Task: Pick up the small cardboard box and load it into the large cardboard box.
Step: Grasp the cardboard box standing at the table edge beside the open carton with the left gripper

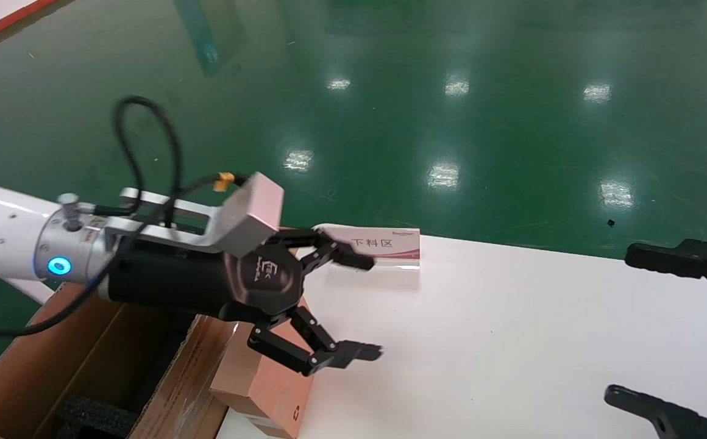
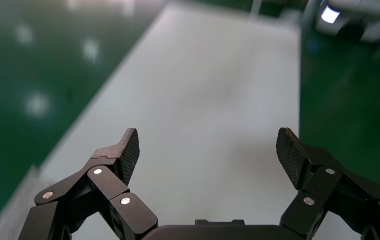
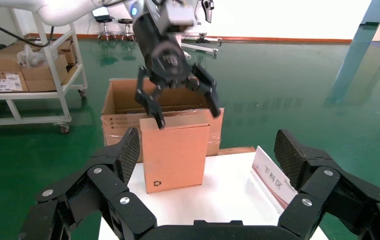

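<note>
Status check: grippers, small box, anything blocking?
Left gripper open, above the small box, not gripping. Right gripper open, parked over the table. Small box stands upright against the large box. Nothing blocking.

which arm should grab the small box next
Left. The left gripper, open, hangs right by the small cardboard box beside the large cardboard box; the right gripper sits far across the table.

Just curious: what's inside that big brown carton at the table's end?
The large cardboard box holds black foam at its bottom; the left pincer and arm hide the rest.
</note>
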Robot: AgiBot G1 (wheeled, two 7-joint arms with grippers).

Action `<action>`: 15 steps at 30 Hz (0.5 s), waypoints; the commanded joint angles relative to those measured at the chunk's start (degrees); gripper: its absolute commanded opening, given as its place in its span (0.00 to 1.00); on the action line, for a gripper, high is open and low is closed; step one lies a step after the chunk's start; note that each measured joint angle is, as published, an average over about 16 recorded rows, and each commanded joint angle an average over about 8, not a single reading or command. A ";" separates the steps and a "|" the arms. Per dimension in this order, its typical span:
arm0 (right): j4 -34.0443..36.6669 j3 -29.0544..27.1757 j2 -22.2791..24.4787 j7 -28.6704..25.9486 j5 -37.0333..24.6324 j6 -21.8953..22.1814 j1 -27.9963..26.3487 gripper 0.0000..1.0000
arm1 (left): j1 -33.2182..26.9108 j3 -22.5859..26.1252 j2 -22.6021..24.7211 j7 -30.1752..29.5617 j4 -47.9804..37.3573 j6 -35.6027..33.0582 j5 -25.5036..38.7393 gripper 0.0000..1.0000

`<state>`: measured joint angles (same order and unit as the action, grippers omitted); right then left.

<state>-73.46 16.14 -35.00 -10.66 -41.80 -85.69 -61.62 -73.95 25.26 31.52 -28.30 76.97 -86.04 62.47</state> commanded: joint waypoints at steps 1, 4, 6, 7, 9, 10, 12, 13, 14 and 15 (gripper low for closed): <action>0.00 0.01 0.00 0.00 0.01 0.00 0.00 1.00 | -2.55 1.76 -0.15 -3.27 0.20 -0.81 3.83 1.00; 0.00 0.02 0.01 0.01 0.01 0.01 -0.01 1.00 | -7.36 4.79 0.94 -7.70 0.32 -2.30 9.56 1.00; 0.00 0.03 0.01 0.02 0.02 0.01 -0.01 1.00 | -10.54 7.14 1.80 -10.42 0.39 -3.09 13.24 1.00; 0.00 0.03 0.01 0.02 0.02 0.01 -0.01 1.00 | -12.05 8.39 2.22 -11.71 0.43 -3.41 14.91 1.00; 0.00 0.04 0.02 0.02 0.03 0.02 -0.01 1.00 | -15.14 11.22 3.10 -14.39 0.49 -3.94 18.01 1.00; 0.00 0.05 0.02 0.02 0.03 0.02 -0.01 1.00 | -16.60 12.69 3.50 -15.75 0.51 -4.11 19.36 1.00; 0.00 0.06 0.02 0.03 0.04 0.02 -0.01 1.00 | -19.53 15.82 4.30 -18.57 0.55 -4.35 21.62 1.00; 0.00 0.06 0.02 0.03 0.04 0.03 -0.01 1.00 | -20.88 17.34 4.63 -19.96 0.57 -4.41 22.50 1.00; 0.00 0.06 0.03 0.03 0.04 0.03 -0.01 1.00 | -22.23 18.93 4.94 -21.41 0.58 -4.46 23.30 1.00; 0.00 0.07 0.03 0.03 0.05 0.03 -0.02 1.00 | -23.53 20.51 5.22 -22.89 0.60 -4.49 24.03 1.00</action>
<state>-73.46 16.21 -34.97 -10.63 -41.75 -85.66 -61.64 -97.11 45.72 36.54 -51.33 77.56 -90.44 85.93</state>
